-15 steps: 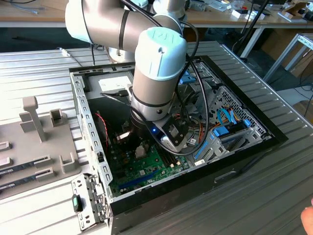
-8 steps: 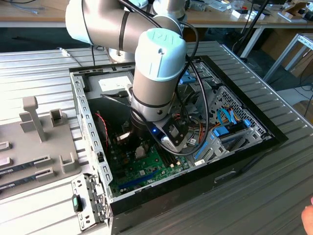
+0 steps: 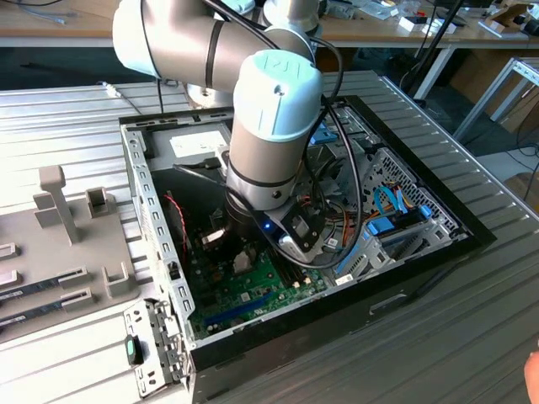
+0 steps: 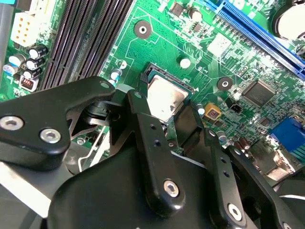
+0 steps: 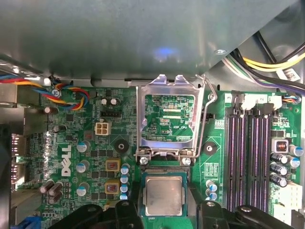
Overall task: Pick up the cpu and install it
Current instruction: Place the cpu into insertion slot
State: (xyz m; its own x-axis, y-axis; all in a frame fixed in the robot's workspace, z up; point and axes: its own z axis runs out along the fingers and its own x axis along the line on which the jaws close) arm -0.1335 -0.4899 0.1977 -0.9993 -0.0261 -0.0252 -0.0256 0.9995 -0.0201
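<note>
The cpu [image 5: 164, 194] [image 4: 164, 98], a silvery square with a thin green rim, lies in the black socket frame [image 4: 169, 70] on the green motherboard [image 4: 200, 43]. My gripper [image 5: 164, 202] [image 4: 167, 109] is shut on the cpu, one black finger [image 4: 143, 114] against each of two opposite edges. Whether the chip is fully seated I cannot tell. The socket's metal load plate [image 5: 167, 119] stands flipped open beside it. In the exterior view the arm's wrist [image 3: 269, 126] reaches down into the open computer case [image 3: 404, 278], hiding the socket.
Dark memory slots [image 5: 245, 157] [image 4: 81, 43] run beside the socket. Coloured cables [image 5: 66, 93] and a grey metal wall [image 5: 143, 33] lie past the load plate. A blue slot [image 4: 257, 28] crosses the board. A grey fixture with memory sticks [image 3: 50, 290] sits at the exterior view's left.
</note>
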